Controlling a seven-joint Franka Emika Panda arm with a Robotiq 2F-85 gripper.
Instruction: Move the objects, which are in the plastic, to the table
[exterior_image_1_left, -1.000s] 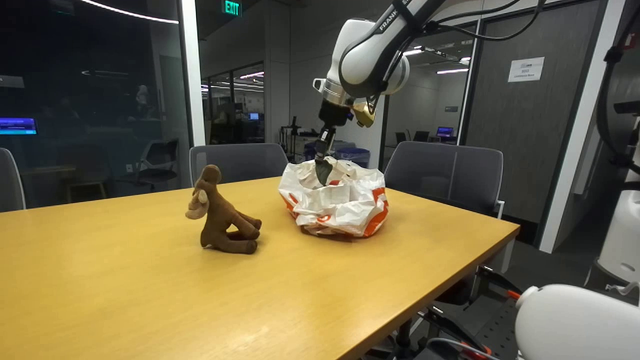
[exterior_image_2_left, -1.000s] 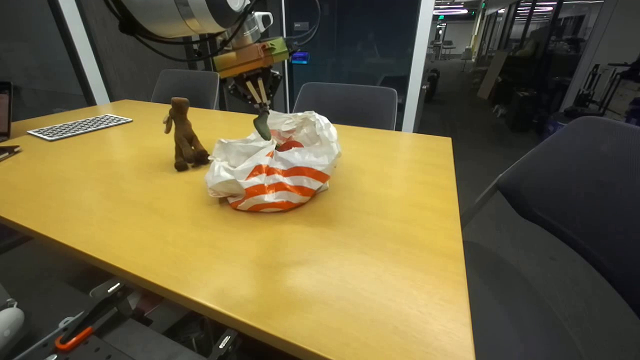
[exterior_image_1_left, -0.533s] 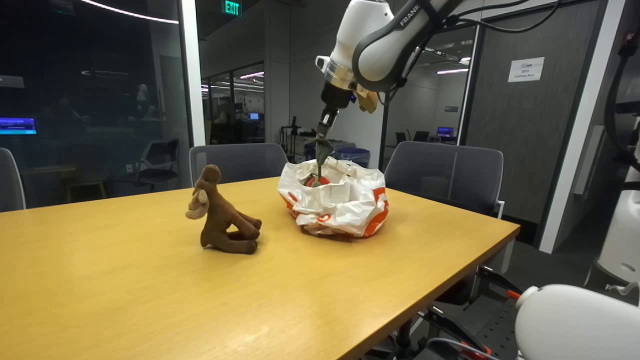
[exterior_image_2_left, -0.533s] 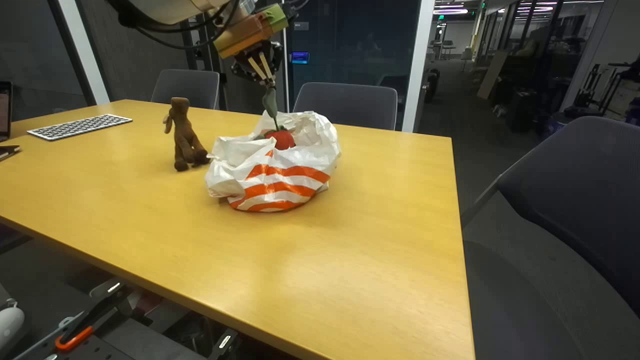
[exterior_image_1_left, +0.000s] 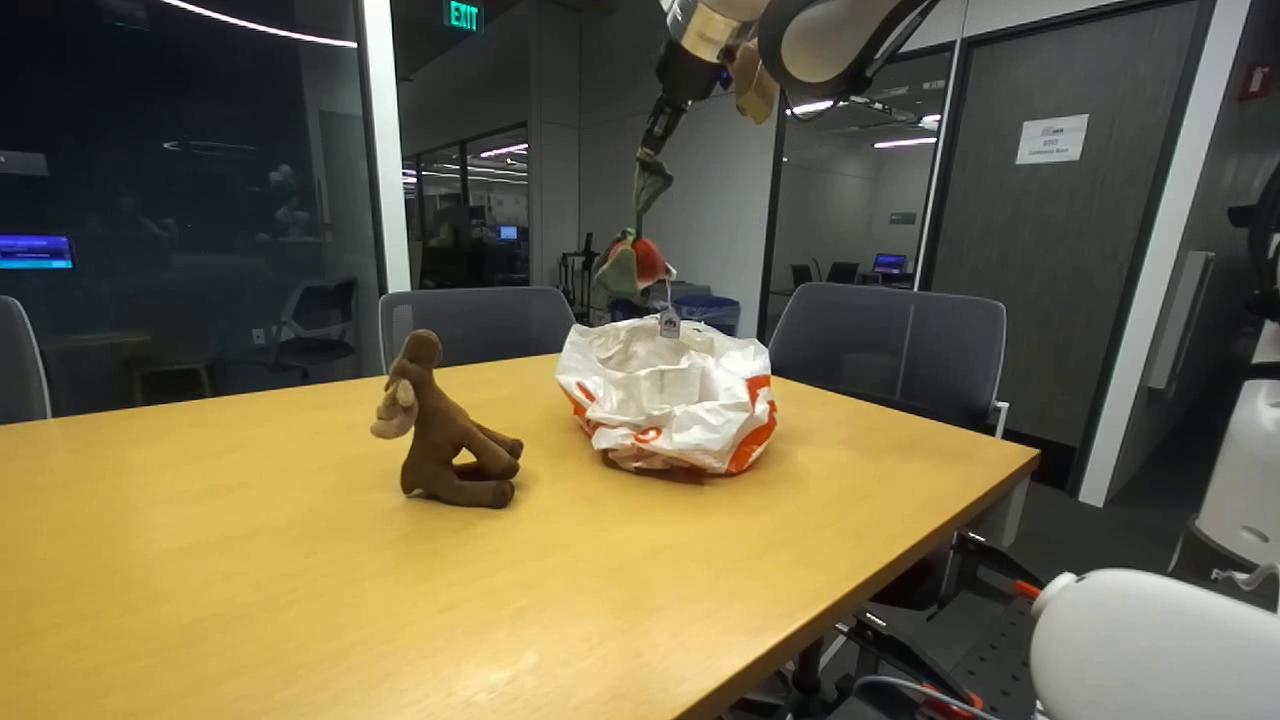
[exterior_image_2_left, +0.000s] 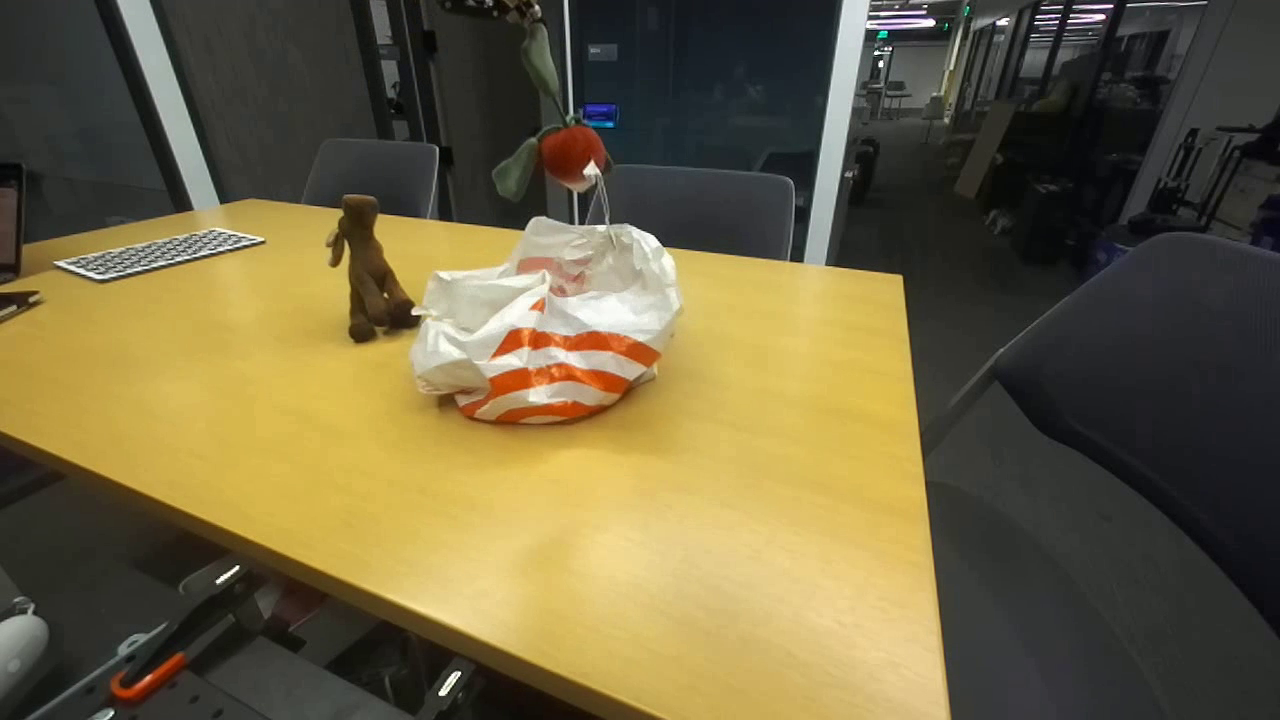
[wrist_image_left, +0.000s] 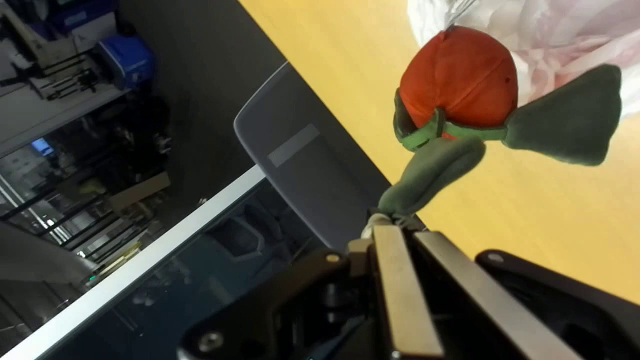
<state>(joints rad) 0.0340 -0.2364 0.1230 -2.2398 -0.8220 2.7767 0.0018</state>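
My gripper (wrist_image_left: 395, 222) is shut on a green leaf of the soft toy, whose round orange-red part (wrist_image_left: 462, 75) dangles below it. In both exterior views the toy (exterior_image_2_left: 573, 155) hangs in the air over the plastic, a wrinkled white bag (exterior_image_1_left: 680, 405) with orange-red print. A small white tag (exterior_image_1_left: 669, 323) on a string trails from the toy, down near the bag's rim. The bag stands open-topped on the yellow table (exterior_image_1_left: 300, 590); its bottom is hidden inside. Beside it, a brown animal figure (exterior_image_1_left: 440, 430) sits upright on the table, apart from the bag.
A white keyboard (exterior_image_2_left: 160, 254) lies at the table's far side in an exterior view, with part of a laptop (exterior_image_2_left: 10, 220) at the frame edge. Grey chairs (exterior_image_1_left: 890, 350) stand along the table's edge.
The gripper has risen well above the bag and drawn the toy up out of it by its leaf. Bag and brown figure stay where they were.
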